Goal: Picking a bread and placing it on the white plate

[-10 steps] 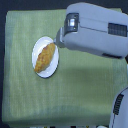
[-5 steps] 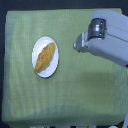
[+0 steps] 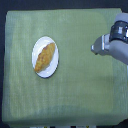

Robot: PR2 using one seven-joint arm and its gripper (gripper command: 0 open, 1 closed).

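One bread (image 3: 44, 56) is seen, and it is lying on the white plate (image 3: 37, 70), set diagonally across the dish with its lower-left end reaching over the rim. The plate rests on a green cloth (image 3: 75, 95) that covers most of the table, toward the exterior view's left. Judged from this arrangement, the placing is done: the loaf is supported by the plate alone and nothing is touching it.

The gripper (image 3: 95, 47) is found well apart from the plate, toward the exterior view's right, over bare cloth. Nothing is seen held in it. Whether its fingers are spread or closed cannot be told, since the tip is small and blurred against the grey body of the arm (image 3: 117, 42).

Little appears to be left of the task, if anything. At most, the arm is to be cleared from the work area, which is offered as a judgement and not as a thing observed. No further bread is visible on the cloth to be picked.

No brand, label or writing can be read anywhere in the view; the dark band on the arm carries no legible marks at this resolution.
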